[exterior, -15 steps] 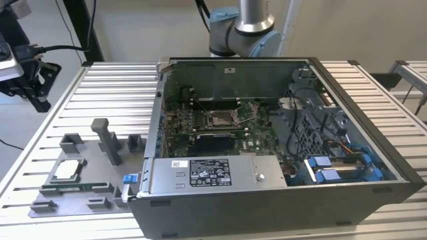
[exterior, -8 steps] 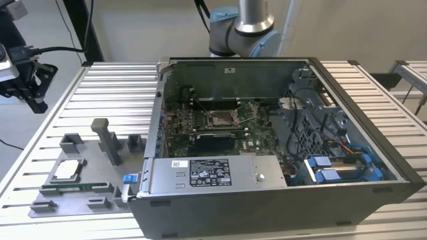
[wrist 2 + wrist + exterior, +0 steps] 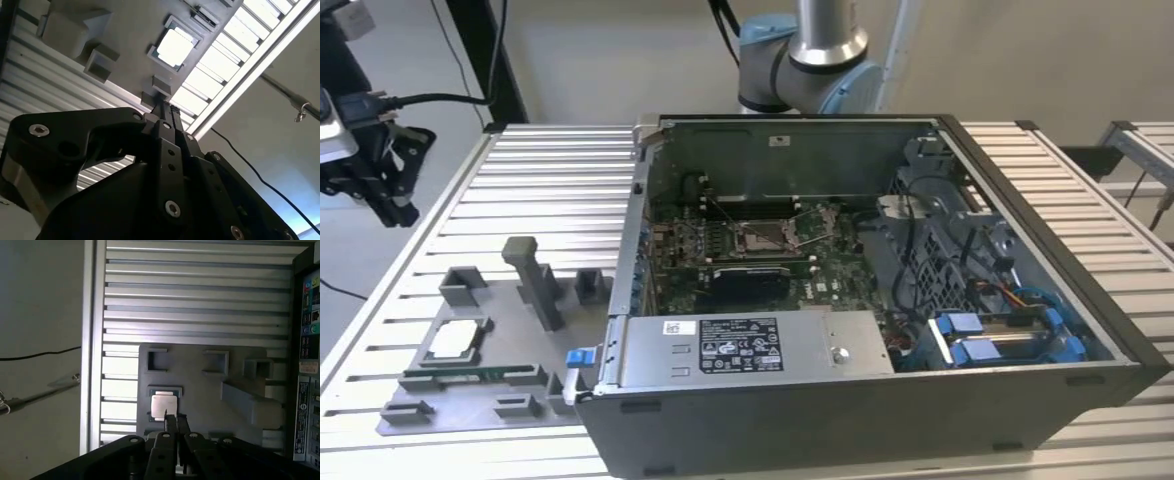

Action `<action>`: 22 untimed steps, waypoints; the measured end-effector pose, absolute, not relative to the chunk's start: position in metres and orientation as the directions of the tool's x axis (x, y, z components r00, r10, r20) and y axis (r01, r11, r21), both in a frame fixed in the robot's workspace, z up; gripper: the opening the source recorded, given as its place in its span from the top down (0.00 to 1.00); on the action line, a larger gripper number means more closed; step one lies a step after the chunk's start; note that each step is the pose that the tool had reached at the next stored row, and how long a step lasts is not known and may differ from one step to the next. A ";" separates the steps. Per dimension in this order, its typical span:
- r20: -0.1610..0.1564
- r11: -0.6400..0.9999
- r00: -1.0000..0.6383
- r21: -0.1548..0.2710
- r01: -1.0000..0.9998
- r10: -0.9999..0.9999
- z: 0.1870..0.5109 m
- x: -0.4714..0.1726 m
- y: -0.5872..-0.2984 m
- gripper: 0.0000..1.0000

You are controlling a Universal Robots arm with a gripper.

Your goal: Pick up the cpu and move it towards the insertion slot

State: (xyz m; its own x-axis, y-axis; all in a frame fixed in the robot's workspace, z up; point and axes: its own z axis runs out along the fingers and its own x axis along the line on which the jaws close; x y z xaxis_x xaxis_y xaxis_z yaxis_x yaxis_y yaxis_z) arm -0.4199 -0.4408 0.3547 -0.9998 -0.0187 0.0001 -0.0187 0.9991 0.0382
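Observation:
The cpu [image 3: 454, 342], a flat silver square with a pale rim, lies in a recess of the grey fixture tray [image 3: 520, 405] on the exterior view's left; both wrist views show it too [image 3: 175, 47] [image 3: 165, 406]. My gripper [image 3: 394, 212] hangs high over the table's left edge, well above and apart from the cpu. Its black fingers [image 3: 171, 424] sit pressed together with nothing between them, pointing toward the cpu in both wrist views [image 3: 167, 114]. The insertion slot [image 3: 765, 237], a silvery frame with a brownish centre, lies inside the open computer case [image 3: 1121, 350].
A thin green memory stick [image 3: 467, 375] lies in the tray next to the cpu. A grey upright post [image 3: 534, 280] rises from the tray. A black block [image 3: 750, 285] sits by the slot, with a metal power-supply box [image 3: 747, 345] and blue cables [image 3: 1001, 335] nearby.

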 end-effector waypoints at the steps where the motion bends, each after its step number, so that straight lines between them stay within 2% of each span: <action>1: 0.000 0.999 -1.000 0.038 -0.019 -0.019 0.355 -0.420 -0.441 0.00; 22: 0.000 0.999 -1.000 0.036 -0.019 -0.019 0.347 -0.420 -0.441 0.00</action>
State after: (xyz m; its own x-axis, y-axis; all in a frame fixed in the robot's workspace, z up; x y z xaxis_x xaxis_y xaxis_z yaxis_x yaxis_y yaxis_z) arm -0.4201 -0.4405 0.3474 -0.9998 -0.0187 0.0001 -0.0187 0.9992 0.0359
